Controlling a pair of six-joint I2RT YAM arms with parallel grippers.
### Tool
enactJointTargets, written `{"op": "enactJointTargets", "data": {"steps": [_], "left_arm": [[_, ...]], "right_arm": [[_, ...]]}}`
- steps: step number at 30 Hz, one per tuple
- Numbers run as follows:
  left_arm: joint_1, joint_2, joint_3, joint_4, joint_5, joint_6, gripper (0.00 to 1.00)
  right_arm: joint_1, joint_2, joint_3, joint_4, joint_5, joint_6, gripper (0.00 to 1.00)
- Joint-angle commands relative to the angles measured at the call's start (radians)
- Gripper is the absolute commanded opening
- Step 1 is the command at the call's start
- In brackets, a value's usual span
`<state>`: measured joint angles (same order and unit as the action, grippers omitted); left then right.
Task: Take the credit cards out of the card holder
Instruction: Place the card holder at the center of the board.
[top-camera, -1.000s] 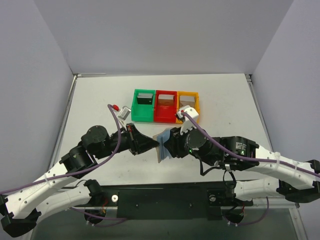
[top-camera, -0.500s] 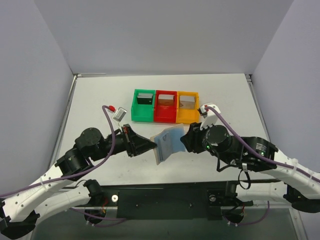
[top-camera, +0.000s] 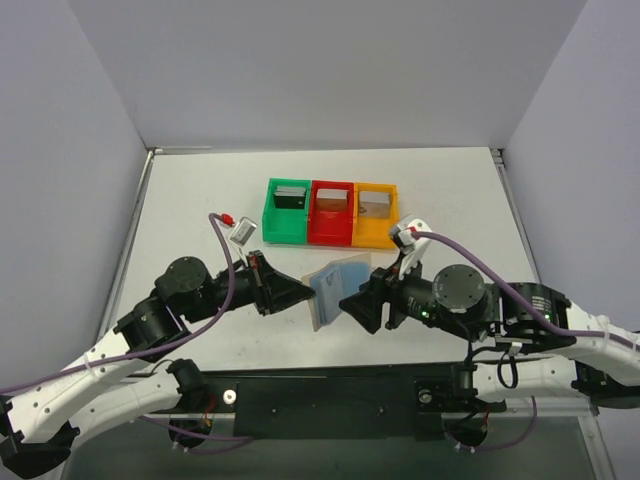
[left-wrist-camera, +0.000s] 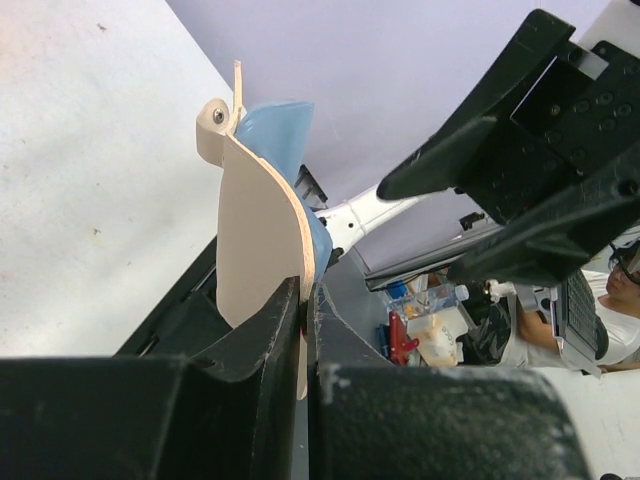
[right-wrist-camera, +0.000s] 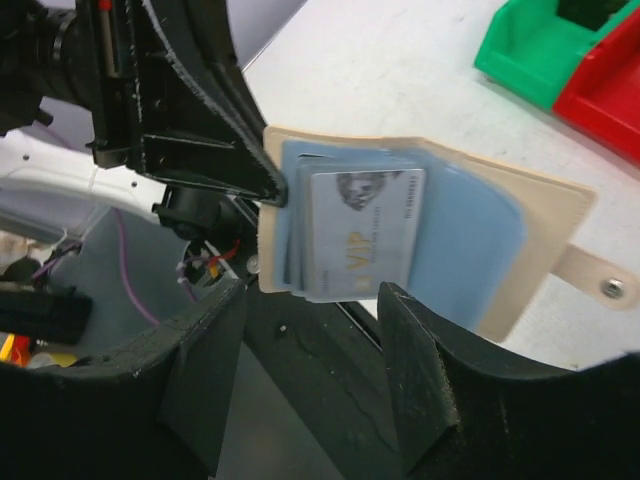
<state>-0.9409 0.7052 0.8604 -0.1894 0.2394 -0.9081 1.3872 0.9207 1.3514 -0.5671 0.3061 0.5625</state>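
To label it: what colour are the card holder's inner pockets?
Light blue inside the card holder; best in the right wrist view.

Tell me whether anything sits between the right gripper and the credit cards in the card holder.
Nothing visible does. The right gripper, fingers open, faces the credit cards sticking out of the card holder, with only air between. The left gripper pinches the holder's edge, off to one side.
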Motion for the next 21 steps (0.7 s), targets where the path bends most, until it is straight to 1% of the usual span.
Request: {"op": "enactJointTargets", "data": {"steps": [1,6,9,12,21], "left_arm": [[-0.002,-0.013,0.003,0.105,0.003,-0.002,0.00],[-0.002,-0.030,-0.018,0.174,0.069,-0.015,0.00],[-0.002,-0.038,-0.040,0.251,0.116,-0.029,0.00],[-0.002,-0.047,-0.063,0.310,0.146,-0.043,0.00],[-0.004,-0.050,-0.083,0.384,0.187,-0.052,0.00]], "right_arm": [[0.015,0.075,0.023,0.075,-0.075,-0.020,0.51],[-0.005,0.083,-0.021,0.095,-0.073,-0.007,0.50],[-0.059,0.064,-0.055,0.111,-0.126,0.008,0.50],[-0.093,0.035,-0.098,0.127,-0.139,0.025,0.49],[-0.122,-0.055,-0.121,0.122,-0.121,0.020,0.50]]}}
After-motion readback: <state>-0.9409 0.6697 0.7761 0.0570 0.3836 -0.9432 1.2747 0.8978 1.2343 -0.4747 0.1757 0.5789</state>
